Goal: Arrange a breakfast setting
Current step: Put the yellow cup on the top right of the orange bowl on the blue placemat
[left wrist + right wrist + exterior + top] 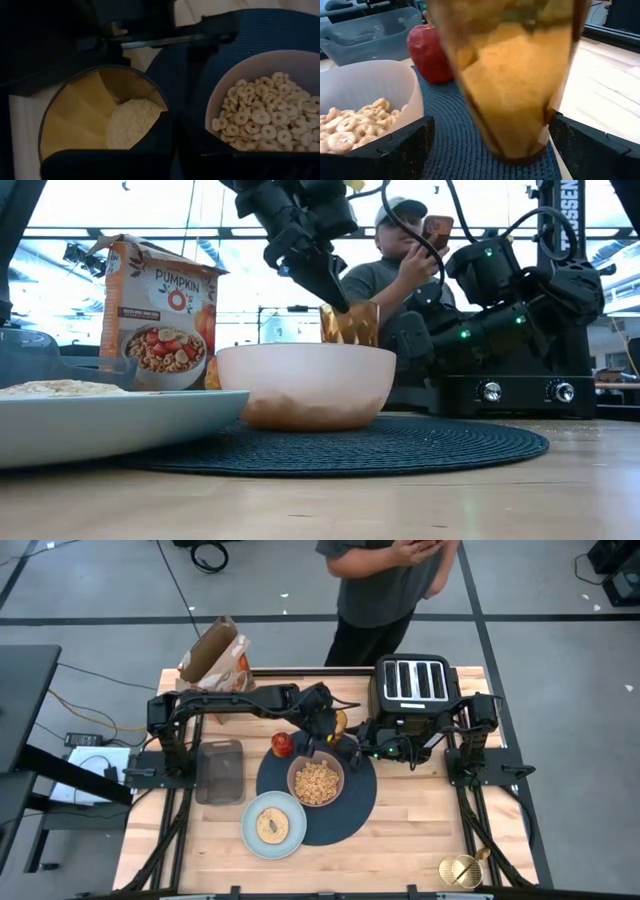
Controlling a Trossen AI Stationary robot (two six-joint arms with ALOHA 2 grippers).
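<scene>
The navy placemat (345, 810) carries the pink bowl (316, 781) of cereal rings. The pale plate (272, 825) with the bagel (272, 826) overlaps the mat's left edge. The red apple (283, 745) sits at the mat's far left edge. The amber cup (350, 325) stands behind the bowl, with my left gripper (338, 305) shut on it from above. My right gripper (490, 125) is open and level, one finger on either side of the cup's lower part (515, 130) without touching it. The gold spoon (462, 868) lies at the near right corner. My left gripper holds the cup by its rim (167, 117), one finger inside the cup and one outside. The fingers slant down from the table's left. The cup is upright in the right wrist view. The bowl hides its base in the low view, so I cannot tell whether it rests on the mat.
The black toaster (412, 685) stands at the far right, close behind my right arm. A cereal box (215, 655) stands at the far left and a clear tub (220, 770) lies left of the mat. A person (385, 590) stands at the table's far edge.
</scene>
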